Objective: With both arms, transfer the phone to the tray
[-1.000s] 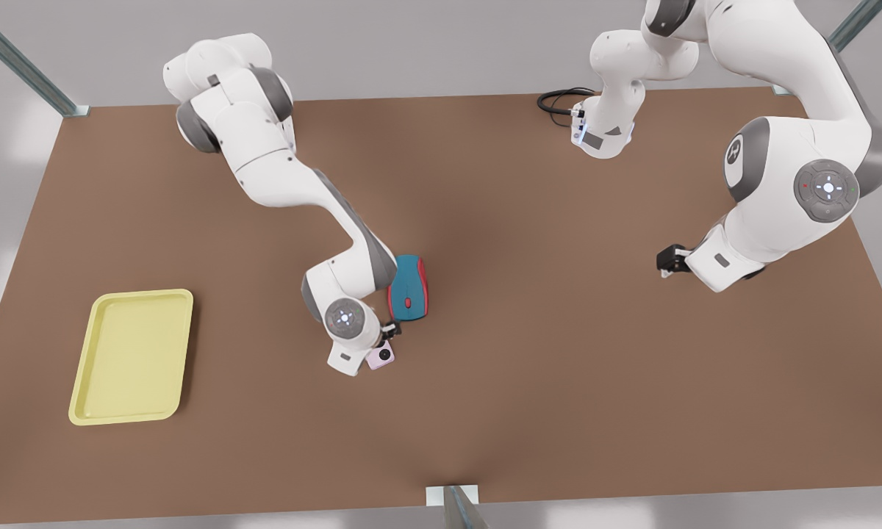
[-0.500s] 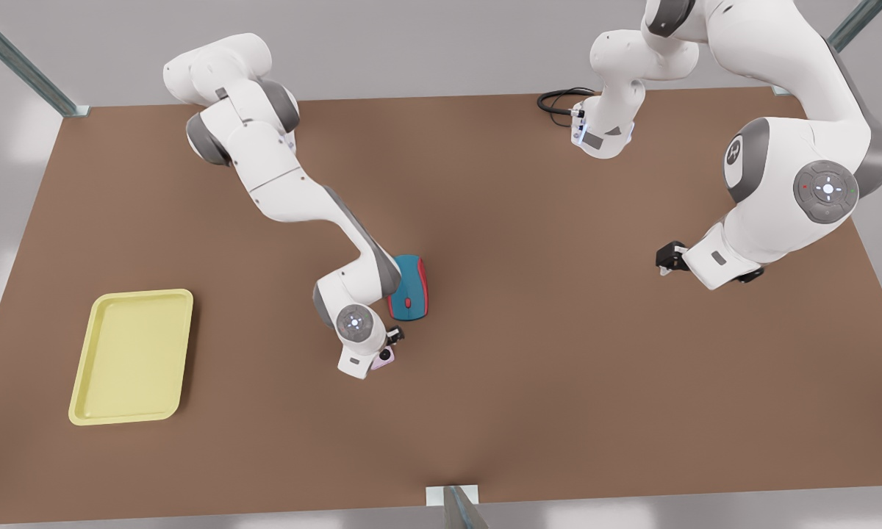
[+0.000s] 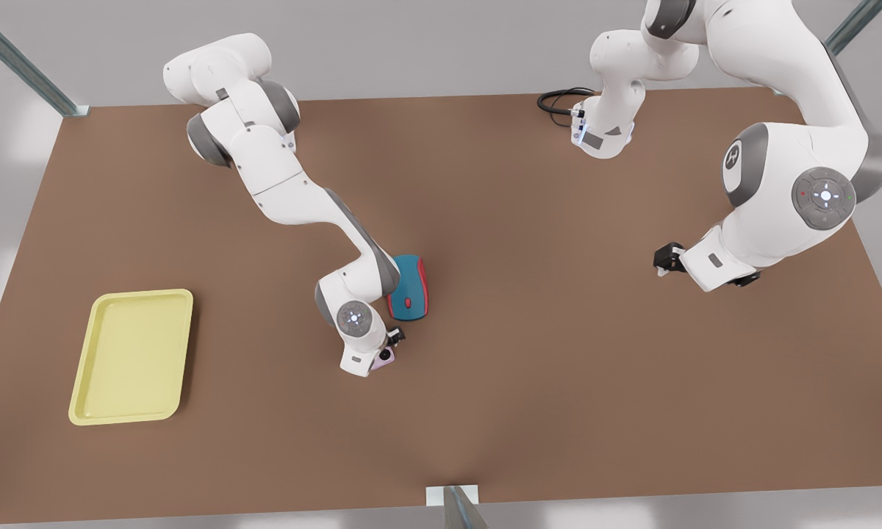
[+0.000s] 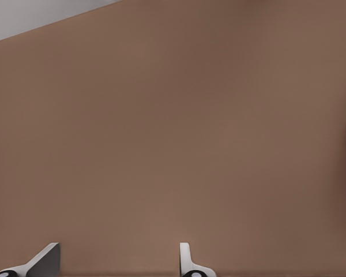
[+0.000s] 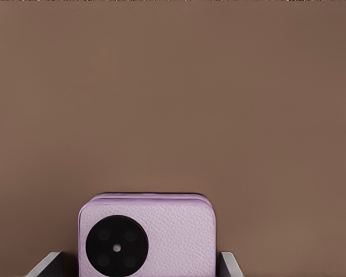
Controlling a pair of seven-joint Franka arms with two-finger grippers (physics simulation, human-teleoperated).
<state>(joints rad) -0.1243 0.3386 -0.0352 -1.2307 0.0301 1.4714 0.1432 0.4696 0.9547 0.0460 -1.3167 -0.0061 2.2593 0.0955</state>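
Right claw [image 5: 139,266] straddles unlabelled phone [image 5: 147,236], fingers spread; left claw [image 4: 116,266] released.

White arms [image 3: 294,198]; grey joints; black jaws.

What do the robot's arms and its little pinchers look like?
Both arms are white and chunky, with rounded segments and grey joints. Each wrist has a grey round disc with a small glowing light. The right arm ends in a small black right gripper; the left arm ends in a black left gripper. Up close, the fingers look pale grey. A black cable loops beside the left arm's base.
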